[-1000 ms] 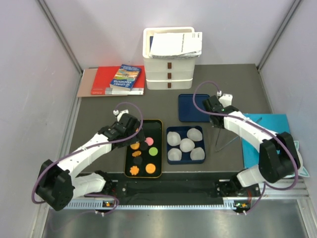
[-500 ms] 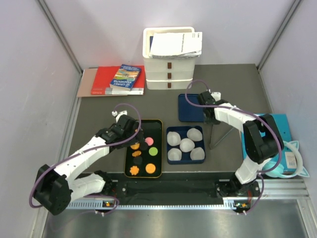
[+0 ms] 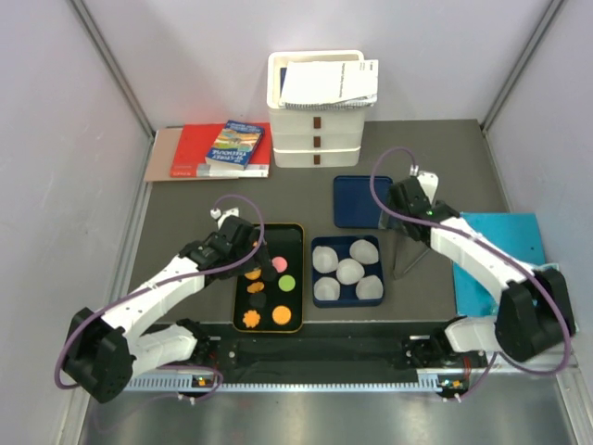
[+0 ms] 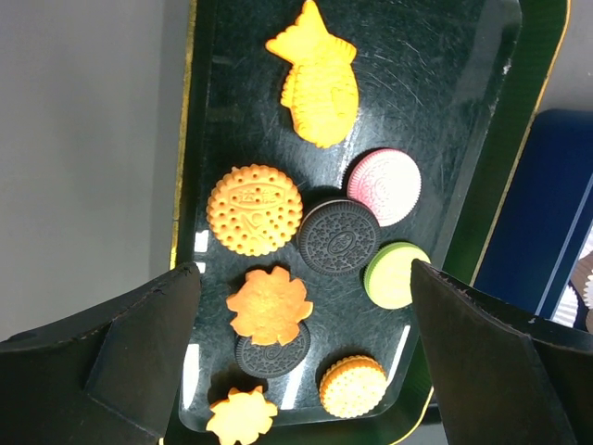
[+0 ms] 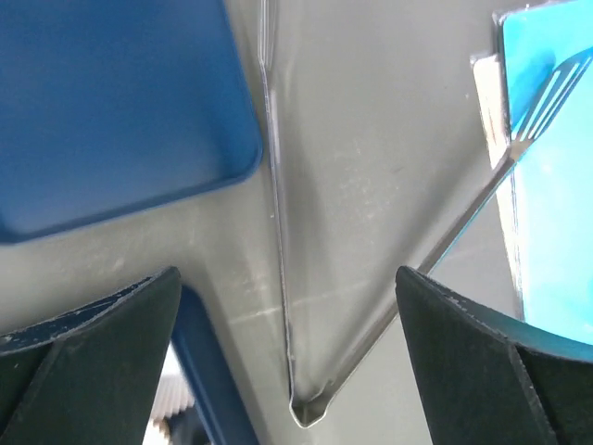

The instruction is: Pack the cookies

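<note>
The left gripper (image 3: pixel 263 266) hangs over the black tray (image 3: pixel 295 243), fingers spread as wide as they go and nothing between them. In its wrist view the cookies (image 4: pixel 337 235) lie on the tray floor straight below the gap. A fish-shaped orange one is at 12 o'clock. A round orange, a black and a pink one are packed close in the middle, with a green one at 4 o'clock. An orange flower overlaps a second black one near 6 o'clock, with a small round orange one and another orange flower beside them.

At 3 o'clock of the tray stands the blue box (image 3: pixel 318 243), which holds five white paper cups (image 3: pixel 349 271).

The right gripper (image 3: pixel 400 225) is well apart from the cookies, at 1 o'clock of the box. It is also wide open and holds nothing. Below it metal tongs (image 5: pixel 278 185) rest on the table (image 5: pixel 371 185), their hinge at 6 o'clock in the wrist view and neither finger touching them. A blue lid (image 5: pixel 111 102) sits at 10 o'clock there and a teal mat (image 5: pixel 556 232) at 3 o'clock.

From overhead the left gripper covers some cookies at the tray's far end. The left wrist view cuts off the lowest flower cookie. The right wrist view shows only a corner of the box and one pleated cup rim, and one tong arm runs out at the top.
</note>
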`<state>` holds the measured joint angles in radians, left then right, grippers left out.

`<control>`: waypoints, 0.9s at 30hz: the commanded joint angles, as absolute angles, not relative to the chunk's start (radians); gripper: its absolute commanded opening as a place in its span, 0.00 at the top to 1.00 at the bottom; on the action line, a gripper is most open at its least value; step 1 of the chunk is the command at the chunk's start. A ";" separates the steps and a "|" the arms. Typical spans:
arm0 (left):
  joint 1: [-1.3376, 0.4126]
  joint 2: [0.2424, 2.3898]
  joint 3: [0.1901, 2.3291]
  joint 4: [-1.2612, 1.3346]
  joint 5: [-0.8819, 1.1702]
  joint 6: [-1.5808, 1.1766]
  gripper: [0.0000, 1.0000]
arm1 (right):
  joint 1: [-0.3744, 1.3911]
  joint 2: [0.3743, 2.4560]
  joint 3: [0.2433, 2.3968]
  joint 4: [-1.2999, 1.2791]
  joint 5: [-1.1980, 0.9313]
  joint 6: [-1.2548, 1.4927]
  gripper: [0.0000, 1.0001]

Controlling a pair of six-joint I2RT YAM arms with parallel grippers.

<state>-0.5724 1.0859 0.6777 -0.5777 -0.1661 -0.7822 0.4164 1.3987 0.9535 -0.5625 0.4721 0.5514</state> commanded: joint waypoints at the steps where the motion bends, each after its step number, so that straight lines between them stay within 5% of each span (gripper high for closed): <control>1: -0.578 1.057 0.650 -0.509 -0.127 -0.765 0.01 | 0.410 1.204 0.795 -0.474 0.407 0.600 0.01; 12: -0.578 1.063 0.655 -0.517 -0.132 -0.755 0.01 | 0.411 1.028 0.589 -0.506 0.400 0.758 0.01; 27: -0.578 1.048 0.623 -0.472 -0.084 -0.762 0.01 | 0.411 1.114 0.565 -0.431 0.469 0.798 0.01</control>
<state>-0.5724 1.0748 0.6266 -0.5175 -0.0929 -0.7647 0.4160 1.1141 0.5663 -0.5037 0.4442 0.7712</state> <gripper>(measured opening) 0.991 0.987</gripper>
